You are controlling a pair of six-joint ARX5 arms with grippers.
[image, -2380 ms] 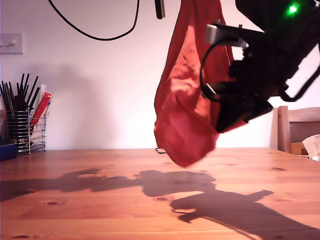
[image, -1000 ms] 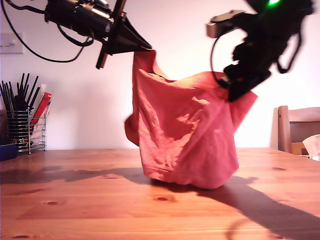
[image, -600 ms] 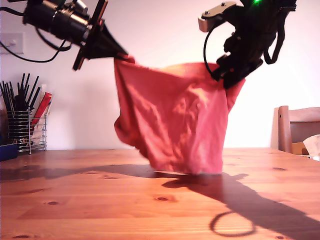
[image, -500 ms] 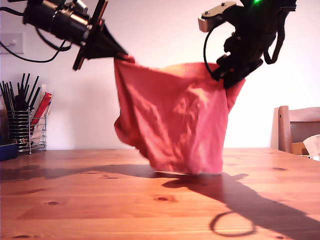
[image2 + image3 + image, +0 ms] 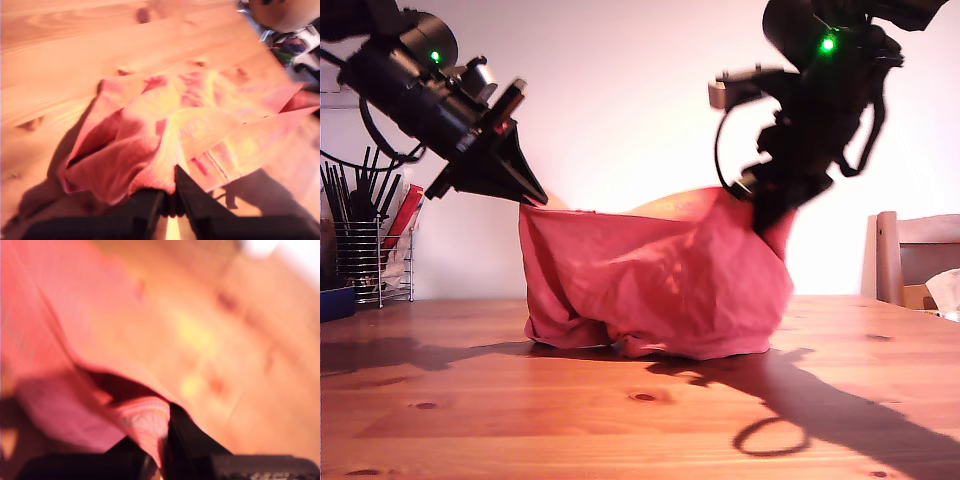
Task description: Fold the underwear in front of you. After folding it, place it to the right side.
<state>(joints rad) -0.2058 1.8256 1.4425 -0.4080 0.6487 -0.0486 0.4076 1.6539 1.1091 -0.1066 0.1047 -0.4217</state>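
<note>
Lower now than half a second ago, both arms have brought the underwear (image 5: pixel 660 280) down: its hem, which only brushed the table (image 5: pixel 470 420), lies bunched on the wood in the middle of the exterior view, while the upper edge is stretched between the two pinch points.

My first gripper (image 5: pixel 172 172) is clamped on a gathered corner of the cloth, jaws pressed together with fabric between them. My second gripper (image 5: pixel 167 410) pinches a ribbed edge the same way (that view is blurred, but cloth clearly sits in the jaws). I cannot tell from the wrist views which gripper belongs to the arm at the exterior view's left (image 5: pixel 450 110) and which to the one at its right (image 5: pixel 810 120).

The step in hand looks like laying the garment flat before folding. To do it well, I would keep both pinches firm and the top edge taut, draw the held edge sideways away from the heap while lowering, and hold both corners level so the cloth spreads rather than piling on itself. Releasing now would probably leave a crumpled mound.
</note>
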